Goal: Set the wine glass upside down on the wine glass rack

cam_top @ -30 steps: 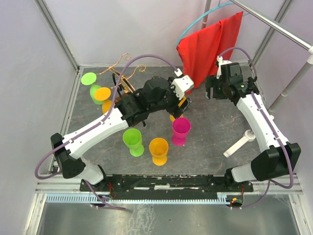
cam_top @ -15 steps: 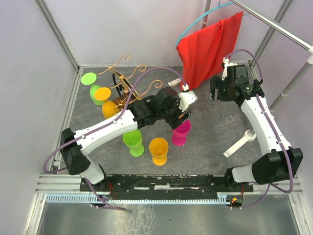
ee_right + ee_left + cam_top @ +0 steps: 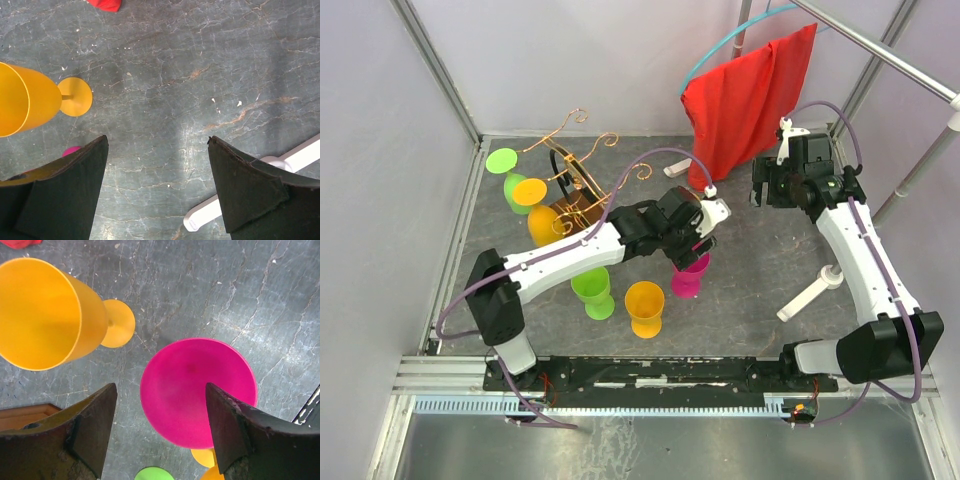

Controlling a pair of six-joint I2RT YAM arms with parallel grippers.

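left hand (image 3: 158,390), spread, is now brought over the pink wine glass (image 3: 198,392) | grasp is awaited | right hand (image 3: 157,141) is held spread, empty

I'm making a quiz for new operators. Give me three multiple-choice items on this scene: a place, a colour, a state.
1. The left hand is over which glass? A green, B pink, C orange.
2. The cloth hanging at the back is: A blue, B red, C white.
3. The right hand is: A open and empty, B shut on a glass, C shut on the cloth.
Answers: 1 B, its wrist view shows the pink glass between its fingers. 2 B, plainly red. 3 A, its fingers stand apart with nothing between them.
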